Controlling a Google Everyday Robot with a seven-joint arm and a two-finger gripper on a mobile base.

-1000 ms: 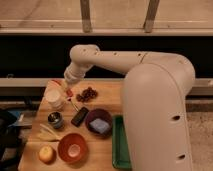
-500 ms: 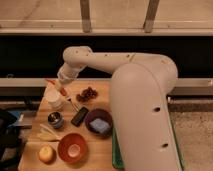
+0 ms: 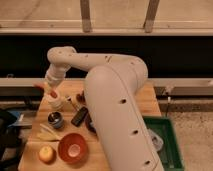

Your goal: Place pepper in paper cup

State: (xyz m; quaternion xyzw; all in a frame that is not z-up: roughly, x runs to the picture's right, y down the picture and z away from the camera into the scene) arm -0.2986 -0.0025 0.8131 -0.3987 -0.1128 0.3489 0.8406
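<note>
Orange-red, the bowl [image 3: 73, 148] sat nearest on the wooden table [image 3: 145, 102], with a yellowish fruit [image 3: 46, 153] just to its left. Behind them stood the small dark metallic cup [image 3: 56, 120], and a flat dark object [image 3: 79, 116] lay beside it. Farther back, near the table's left edge, stood the paper cup [image 3: 56, 104], upright and seemingly with nothing inside yet.

The gripper [image 3: 50, 90] hung directly over that cup, almost at its rim, reaching down from the white arm [image 3: 92, 62]. Over the last second it had swung left, away from the middle of the table, and come above the cup's mouth. The pepper [image 3: 52, 93] showed as a red-orange sliver at the fingertips, so the fingers appeared to be clenched on it, with its lower end close to the cup's opening.

The carry therefore looked all but done. What remained was probably a slight lowering and a release. The main risk was the slender pepper catching on the rim, or tipping so light a cup.
</note>
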